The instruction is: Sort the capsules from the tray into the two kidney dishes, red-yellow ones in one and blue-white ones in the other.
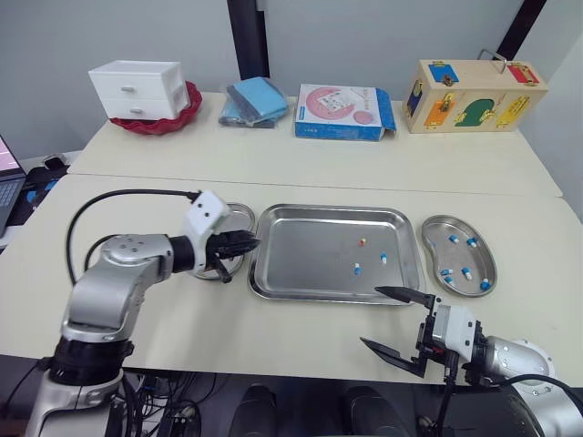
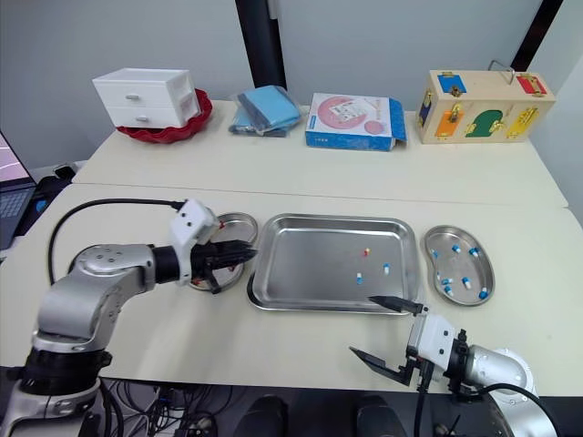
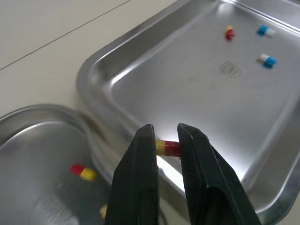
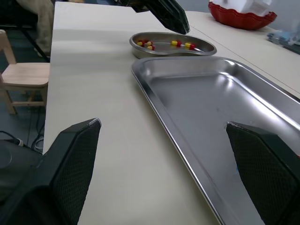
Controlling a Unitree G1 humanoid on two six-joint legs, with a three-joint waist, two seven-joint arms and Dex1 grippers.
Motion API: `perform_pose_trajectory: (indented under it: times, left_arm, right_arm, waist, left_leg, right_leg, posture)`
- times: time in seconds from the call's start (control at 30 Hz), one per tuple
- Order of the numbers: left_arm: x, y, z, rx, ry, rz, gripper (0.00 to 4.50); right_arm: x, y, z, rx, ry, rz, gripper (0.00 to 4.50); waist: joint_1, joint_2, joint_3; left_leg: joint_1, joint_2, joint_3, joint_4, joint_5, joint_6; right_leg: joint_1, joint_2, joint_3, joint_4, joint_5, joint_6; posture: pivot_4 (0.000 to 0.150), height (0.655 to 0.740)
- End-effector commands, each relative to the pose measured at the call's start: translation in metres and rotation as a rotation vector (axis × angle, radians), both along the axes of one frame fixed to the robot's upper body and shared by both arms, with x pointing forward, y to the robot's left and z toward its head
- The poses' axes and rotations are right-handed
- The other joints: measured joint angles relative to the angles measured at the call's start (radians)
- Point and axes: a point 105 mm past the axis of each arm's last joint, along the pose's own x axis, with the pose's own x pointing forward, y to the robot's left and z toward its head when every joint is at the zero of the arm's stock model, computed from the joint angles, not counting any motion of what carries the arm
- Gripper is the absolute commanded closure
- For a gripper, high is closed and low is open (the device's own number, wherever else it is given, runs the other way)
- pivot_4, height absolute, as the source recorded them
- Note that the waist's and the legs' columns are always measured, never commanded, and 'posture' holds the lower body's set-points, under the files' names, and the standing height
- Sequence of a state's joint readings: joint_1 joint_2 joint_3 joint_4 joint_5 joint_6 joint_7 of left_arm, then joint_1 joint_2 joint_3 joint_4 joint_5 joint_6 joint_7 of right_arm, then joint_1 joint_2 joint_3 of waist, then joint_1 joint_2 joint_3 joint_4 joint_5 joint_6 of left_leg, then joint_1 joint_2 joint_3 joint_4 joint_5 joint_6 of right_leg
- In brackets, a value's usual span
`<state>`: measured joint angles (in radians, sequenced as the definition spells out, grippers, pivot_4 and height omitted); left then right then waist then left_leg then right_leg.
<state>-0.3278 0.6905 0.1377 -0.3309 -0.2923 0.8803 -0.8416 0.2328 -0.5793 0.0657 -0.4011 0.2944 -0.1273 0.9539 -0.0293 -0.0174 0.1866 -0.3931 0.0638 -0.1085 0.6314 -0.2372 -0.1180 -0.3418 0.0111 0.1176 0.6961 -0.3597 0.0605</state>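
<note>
A red-yellow capsule point(image 3: 168, 147) sits pinched between the left jaws.

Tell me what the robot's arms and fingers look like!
Both arms are silver-grey with rounded shells and black joints. The left arm has a white block at the wrist and a black cable looping from it. The right arm has a white wrist block too. Each ends in two black pointed fingers.

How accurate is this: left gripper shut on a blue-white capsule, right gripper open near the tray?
One slip: the left wrist view shows the left gripper shut on a red-yellow capsule. The right gripper is indeed open near the tray.
</note>
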Motion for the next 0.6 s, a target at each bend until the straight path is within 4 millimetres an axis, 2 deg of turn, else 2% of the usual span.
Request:
perform_pose_trajectory:
  times: [0.03,0.13,0.2,0.6]
  left_arm:
    - [0.000,0.034,0.013,0.049,-0.085,0.181,4.16]
    - [0.001,0.055,0.013,0.082,-0.124,0.308,4.16]
    - [0.001,0.062,0.014,0.083,-0.144,0.356,4.16]
    - [0.003,0.074,0.009,0.056,-0.135,0.425,4.16]
  right_arm:
    - [0.002,0.007,0.003,0.016,-0.040,0.034,0.00]
    - [0.004,0.012,0.003,0.031,-0.045,0.044,0.00]
    - [0.005,0.014,0.004,0.039,-0.048,0.047,0.00]
    - [0.011,0.019,0.011,0.066,-0.080,0.039,0.00]
  waist:
    - [-0.001,0.000,0.000]
    - [-0.001,0.000,0.000]
    - [0.001,0.000,0.000]
    - [-0.002,0.000,0.000]
  left_leg:
    - [0.000,0.000,0.000,0.000,0.000,0.000]
    - [0.000,0.000,0.000,0.000,0.000,0.000]
    - [0.000,0.000,0.000,0.000,0.000,0.000]
    - [0.000,0.000,0.000,0.000,0.000,0.000]
  right_leg:
    - [0.000,0.000,0.000,0.000,0.000,0.000]
    - [0.000,0.000,0.000,0.000,0.000,0.000]
    - [0.000,0.000,0.000,0.000,0.000,0.000]
    - [-0.001,0.000,0.000,0.000,0.000,0.000]
  posture:
    - [0.150,0.7400]
    - [0.150,0.7400]
    - [0.150,0.7400]
    - [0.150,0.7400]
